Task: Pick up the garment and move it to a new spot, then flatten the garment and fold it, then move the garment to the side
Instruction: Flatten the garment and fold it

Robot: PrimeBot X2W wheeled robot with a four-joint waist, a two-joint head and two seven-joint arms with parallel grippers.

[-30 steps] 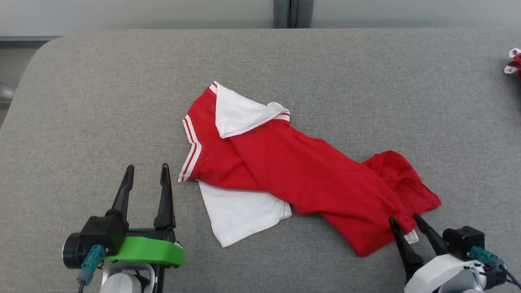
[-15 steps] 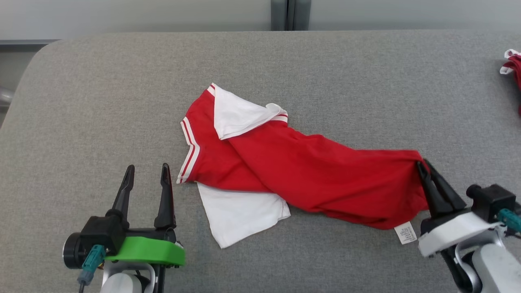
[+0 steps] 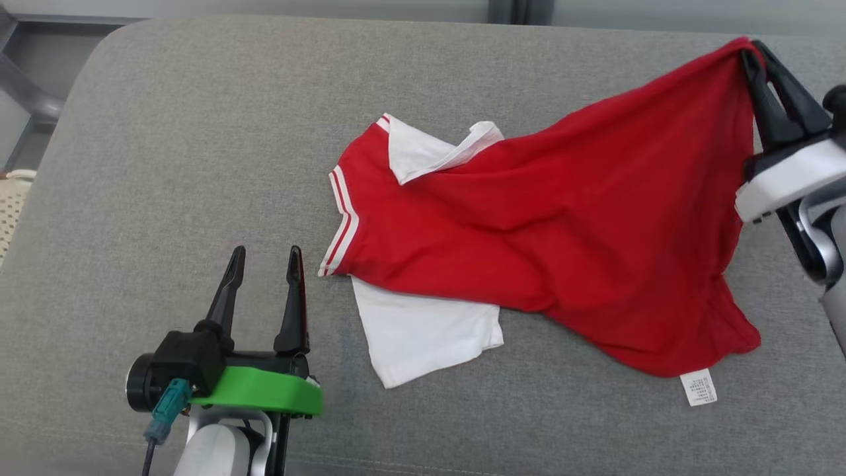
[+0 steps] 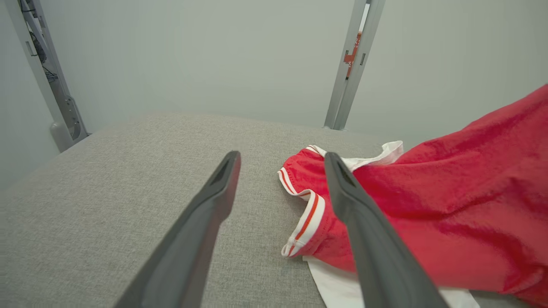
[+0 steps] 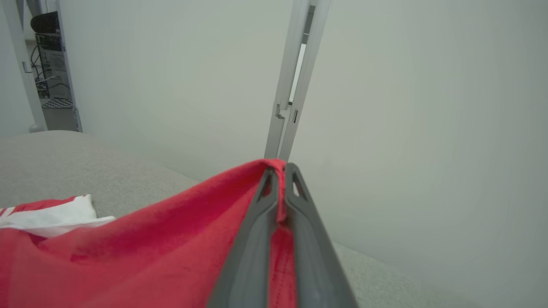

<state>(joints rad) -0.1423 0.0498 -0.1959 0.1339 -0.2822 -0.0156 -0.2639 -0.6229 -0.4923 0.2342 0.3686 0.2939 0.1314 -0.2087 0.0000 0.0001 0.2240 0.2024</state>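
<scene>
Gray woven fabric covers the padded surface before us, with a pale wall and a metal post at its far side. Our right gripper is at the far right, its two dark fingers pressed together on a pinch of red cloth. In the right wrist view that fold sits right at the fingertips, squeezed between them. From the pinch the garment, a red shirt, slopes down and to the left. Its gripped corner is lifted off the surface, while the rest lies on the gray fabric around the middle. The loose hem at the near right reaches the surface, and a small white label lies just beside it on the near side. At the shirt's left end we see a red sleeve edged with white stripes. A white flap is folded over on the far side, and a white panel sticks out from under the red on the near side. Our left gripper sits at the near left, fingers spread apart with nothing between them, tips pointing away from us. It is near the striped sleeve but apart from it. In the left wrist view its right finger crosses in front of the red cloth.
</scene>
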